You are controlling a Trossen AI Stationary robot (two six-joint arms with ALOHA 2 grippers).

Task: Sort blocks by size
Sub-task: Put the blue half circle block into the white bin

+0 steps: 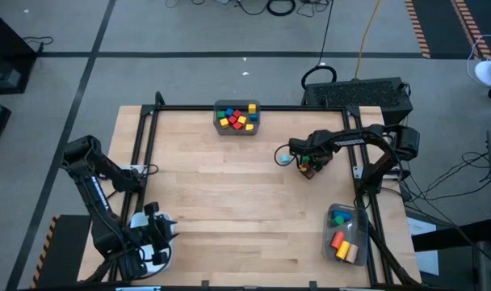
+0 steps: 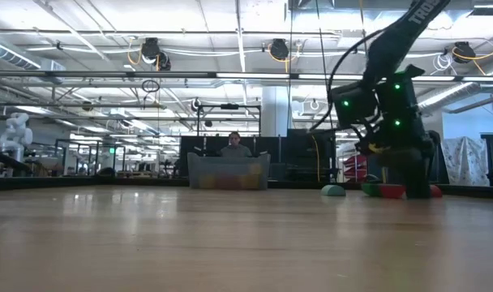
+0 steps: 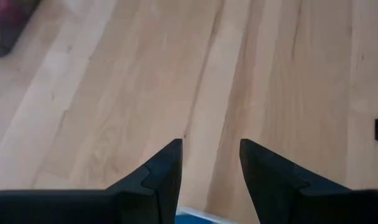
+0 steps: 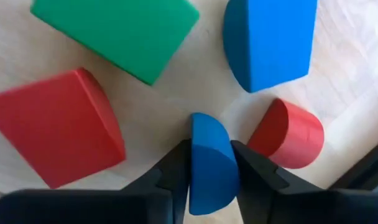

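A: Item one, right gripper [image 4: 211, 163]. Condition?

B: Jaws clamped on a small blue block [image 4: 211, 158] with one rounded side, low over the desk [image 1: 229, 210], right of centre in the high view.

A: Items immediately around it?

B: In the right wrist view: a small red rounded block [image 4: 287, 134] just right of the held one; a larger blue rounded block [image 4: 270, 40] at upper right; a green block [image 4: 117, 31] at upper left; a large red block [image 4: 55, 127] at left. All lay on the desk, apart from each other.

A: Further out?

B: A bin [image 1: 237, 129] at the top centre edge of the desk in the high view held small red, yellow, blue and orange blocks [image 1: 236, 118]. A second bin [image 1: 352, 222] at lower right held longer pieces [image 1: 341, 238] in green, blue, red and orange.

A: Item two, left gripper [image 3: 211, 158]?

B: Jaws apart, nothing between them, parked at the lower left corner of the desk in the high view, over the edge of a white board.

A: Background?

B: A person [image 2: 234, 146] showed beyond the far bin in the low view.
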